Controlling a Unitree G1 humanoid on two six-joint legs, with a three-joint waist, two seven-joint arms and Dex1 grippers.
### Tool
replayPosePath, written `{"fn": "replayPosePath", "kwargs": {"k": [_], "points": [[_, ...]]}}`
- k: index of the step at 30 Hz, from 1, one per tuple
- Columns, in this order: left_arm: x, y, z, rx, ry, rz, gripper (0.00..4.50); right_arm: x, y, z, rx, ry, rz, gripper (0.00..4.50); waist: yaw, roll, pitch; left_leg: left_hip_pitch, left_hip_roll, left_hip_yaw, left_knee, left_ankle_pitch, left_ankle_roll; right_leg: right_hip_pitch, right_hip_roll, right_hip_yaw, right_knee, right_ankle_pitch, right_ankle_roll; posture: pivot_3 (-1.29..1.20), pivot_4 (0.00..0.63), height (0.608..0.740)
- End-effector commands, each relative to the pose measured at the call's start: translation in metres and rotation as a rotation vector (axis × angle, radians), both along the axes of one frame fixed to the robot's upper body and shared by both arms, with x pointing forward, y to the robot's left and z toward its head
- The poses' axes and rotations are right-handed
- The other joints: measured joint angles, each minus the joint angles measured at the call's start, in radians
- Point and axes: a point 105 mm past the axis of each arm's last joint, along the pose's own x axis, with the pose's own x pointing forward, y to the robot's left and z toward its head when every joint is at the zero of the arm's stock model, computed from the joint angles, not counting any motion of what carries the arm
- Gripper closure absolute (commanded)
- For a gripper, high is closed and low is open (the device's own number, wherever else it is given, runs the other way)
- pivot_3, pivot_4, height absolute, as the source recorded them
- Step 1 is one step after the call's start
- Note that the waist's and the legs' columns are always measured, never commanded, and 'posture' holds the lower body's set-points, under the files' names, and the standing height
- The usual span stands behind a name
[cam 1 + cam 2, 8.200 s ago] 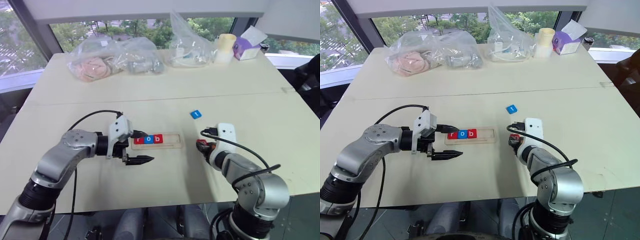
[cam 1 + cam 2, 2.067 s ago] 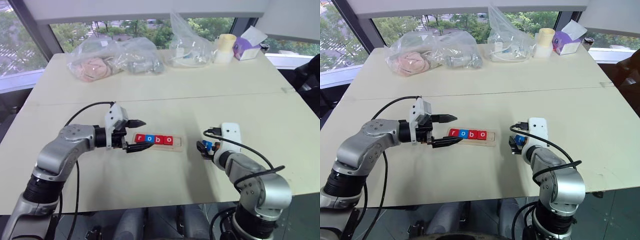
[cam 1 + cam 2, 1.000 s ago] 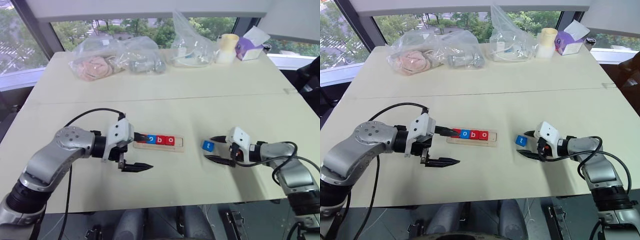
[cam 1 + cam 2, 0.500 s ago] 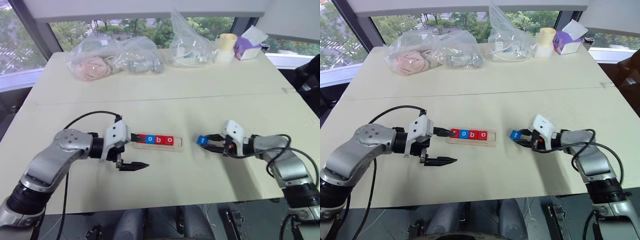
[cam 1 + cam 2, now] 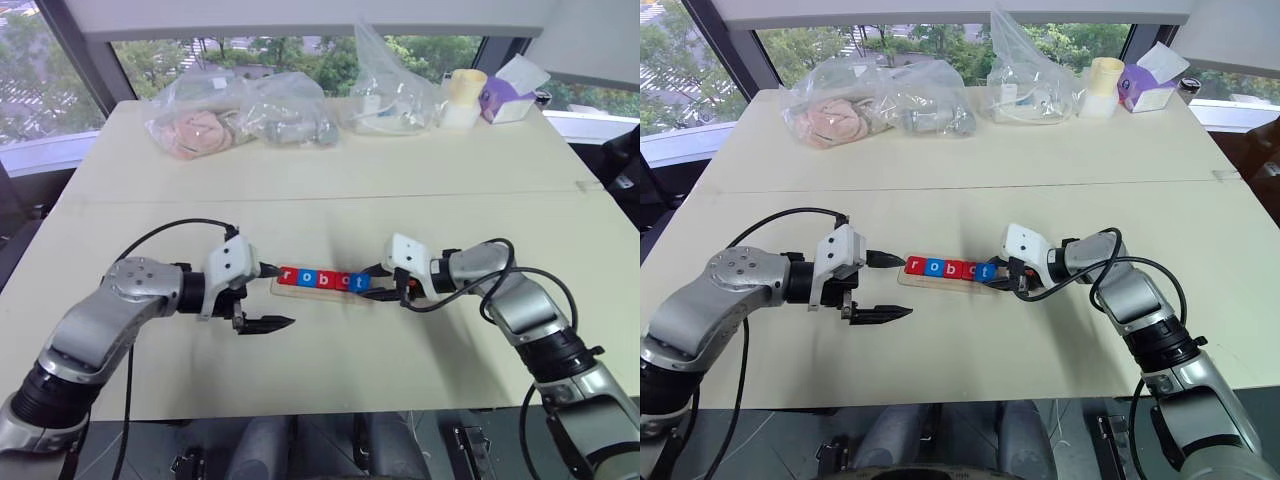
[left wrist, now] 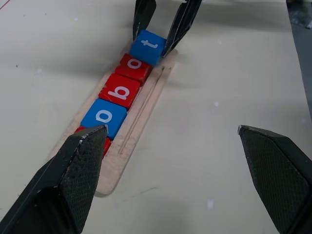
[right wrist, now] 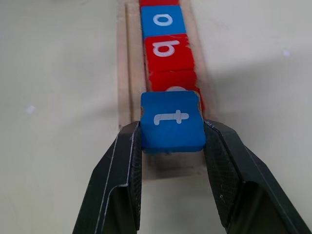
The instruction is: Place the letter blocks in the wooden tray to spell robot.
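Fingers of the right hand [image 7: 170,146] are pinching the small blue square tile with a white "t" [image 7: 172,122], holding it tilted over the open end of the long pale wooden tray [image 5: 325,291], just beside the red and blue letter tiles [image 5: 315,279] near the tabletop's [image 5: 330,190] middle. The left hand [image 5: 262,297] is hovering spread wide at the tray's other end, gripping nothing.

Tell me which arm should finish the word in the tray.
Right. Its end effector already grips the blue t block over the wooden tray's last slot. The left end effector hangs open and empty at the r end.
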Motion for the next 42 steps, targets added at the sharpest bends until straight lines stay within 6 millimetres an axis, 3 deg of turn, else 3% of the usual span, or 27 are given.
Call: {"fn": "replayPosePath", "kwargs": {"k": [1, 9, 18, 23, 31, 41, 42], "points": [[-0.002, 0.000, 0.010, -0.020, -0.037, 0.009, 0.00, 0.000, -0.004, 0.008, -0.015, -0.018, 0.023, 2.86, 0.000, 0.000, 0.000, 0.000, 0.000, 0.000, 0.000, 0.000, 0.000, 0.000, 0.000, 0.000, 0.000, 0.000, 0.000, 0.00, 0.150, 0.740], [-0.002, -0.002, 0.011, -0.027, -0.036, 0.014, 0.00, 0.002, -0.009, 0.012, -0.003, 0.002, 0.015, 2.86, 0.000, 0.000, 0.000, 0.000, 0.000, 0.000, 0.000, 0.000, 0.000, 0.000, 0.000, 0.000, 0.000, 0.000, 0.000, 0.00, 0.150, 0.740], [-0.001, -0.009, 0.013, -0.040, -0.038, 0.008, 0.00, 0.012, -0.010, 0.002, -0.020, 0.009, -0.004, 2.86, -0.001, 0.000, 0.000, 0.000, 0.000, 0.001, 0.001, 0.000, 0.000, 0.000, 0.000, 0.000, 0.000, 0.000, 0.000, 0.00, 0.150, 0.740], [-0.002, -0.010, 0.012, -0.040, -0.037, 0.011, 0.00, 0.017, -0.003, 0.002, -0.002, 0.010, 0.003, 2.86, -0.005, 0.000, 0.000, 0.000, 0.000, 0.001, 0.001, 0.000, 0.000, 0.000, 0.000, 0.000, 0.001, 0.000, 0.000, 0.00, 0.150, 0.740], [-0.003, -0.009, 0.010, -0.038, -0.039, 0.028, 0.00, 0.008, 0.012, 0.003, 0.033, 0.030, 0.060, 2.86, -0.005, 0.000, 0.000, 0.001, 0.000, 0.001, 0.001, 0.000, 0.000, 0.000, 0.000, 0.000, 0.001, 0.000, 0.000, 0.00, 0.150, 0.740], [0.001, -0.004, 0.001, -0.034, -0.039, 0.040, 0.00, 0.008, 0.017, 0.004, 0.057, 0.026, 0.051, 2.86, -0.005, 0.000, 0.000, 0.001, 0.000, 0.001, 0.001, 0.000, 0.000, 0.000, 0.000, 0.000, 0.002, 0.000, 0.000, 0.00, 0.150, 0.740], [0.002, -0.003, 0.000, -0.033, -0.040, 0.041, 0.00, 0.009, 0.019, 0.005, 0.068, 0.019, 0.046, 2.55, -0.005, 0.000, 0.000, 0.001, 0.000, 0.001, 0.001, 0.000, 0.000, 0.000, 0.000, 0.000, 0.002, 0.000, 0.000, 0.00, 0.150, 0.740]]}}
